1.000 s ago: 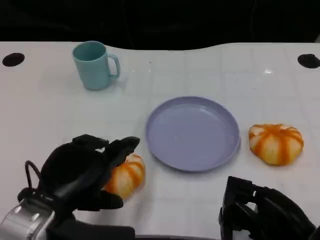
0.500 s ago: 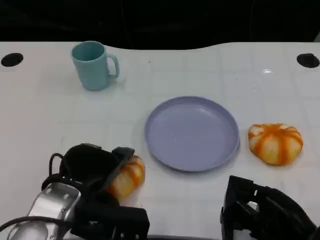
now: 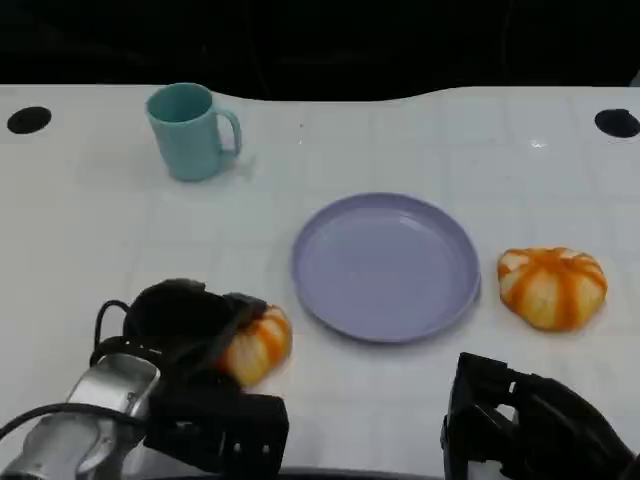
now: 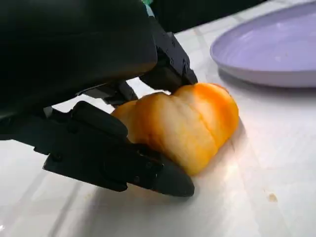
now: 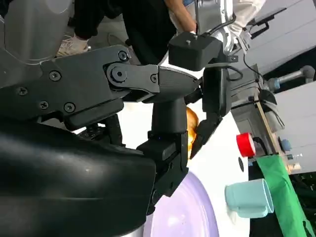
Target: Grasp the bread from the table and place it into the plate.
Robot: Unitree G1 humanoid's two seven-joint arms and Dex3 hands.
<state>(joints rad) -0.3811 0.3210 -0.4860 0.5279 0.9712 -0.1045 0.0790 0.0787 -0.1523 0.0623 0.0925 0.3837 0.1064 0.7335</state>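
An orange-striped bread (image 3: 262, 344) lies on the white table, left of the lilac plate (image 3: 385, 265). My left hand (image 3: 185, 322) covers its left side. In the left wrist view the fingers (image 4: 116, 160) wrap the bread (image 4: 185, 123) from both sides and touch it, while it rests on the table near the plate (image 4: 276, 49). A second striped bread (image 3: 552, 287) sits right of the plate. My right hand (image 3: 530, 425) stays low at the table's near edge and holds nothing. Its fingers (image 5: 148, 79) are shut.
A teal cup (image 3: 190, 130) stands at the back left, also seen in the right wrist view as the cup (image 5: 249, 197). Two black round holes (image 3: 27, 120) mark the table's far corners. A person (image 5: 148, 19) stands beside the table.
My left hand has come down and closed around the bread, with the forearm swung in under it. The bread, plate and right hand have not moved.
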